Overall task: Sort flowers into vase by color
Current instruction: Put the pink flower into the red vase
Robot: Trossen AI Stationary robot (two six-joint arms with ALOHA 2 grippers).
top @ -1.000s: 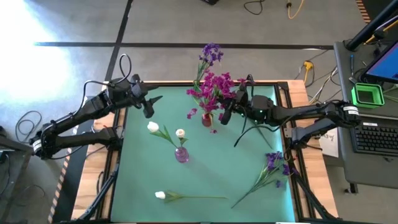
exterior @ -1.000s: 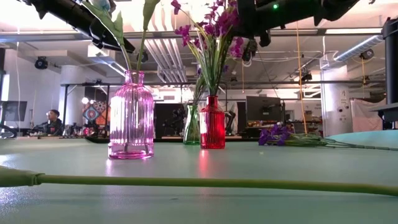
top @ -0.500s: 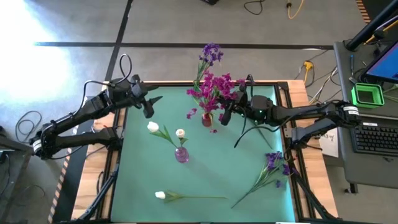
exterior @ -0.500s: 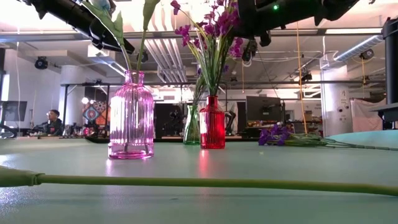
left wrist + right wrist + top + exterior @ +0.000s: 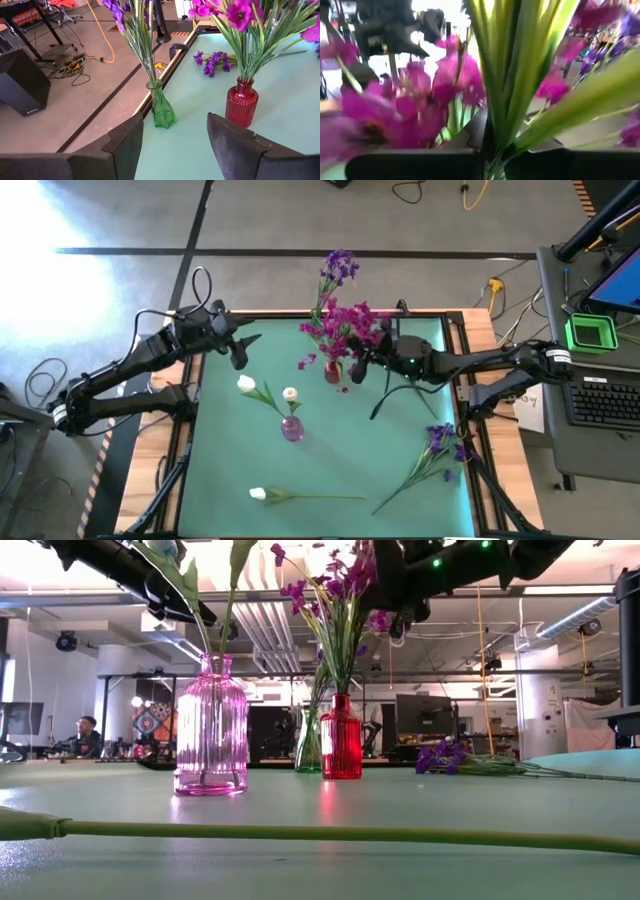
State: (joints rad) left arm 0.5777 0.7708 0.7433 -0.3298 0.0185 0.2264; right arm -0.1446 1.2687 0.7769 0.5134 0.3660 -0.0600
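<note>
High view: right gripper (image 5: 352, 363) sits at the magenta bunch (image 5: 345, 323) in red vase (image 5: 333, 372), jaws clamped on green stems (image 5: 502, 70), w/ left gripper (image 5: 243, 345) idle at far-left tabletop (image 5: 330, 470) edge, jaws apart.

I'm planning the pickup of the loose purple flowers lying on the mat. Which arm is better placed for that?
Right, probably. The purple flowers lie near the table's right edge, on the right gripper's side, though it is busy at the red vase. The left gripper, open and empty, waits far across the table.
</note>
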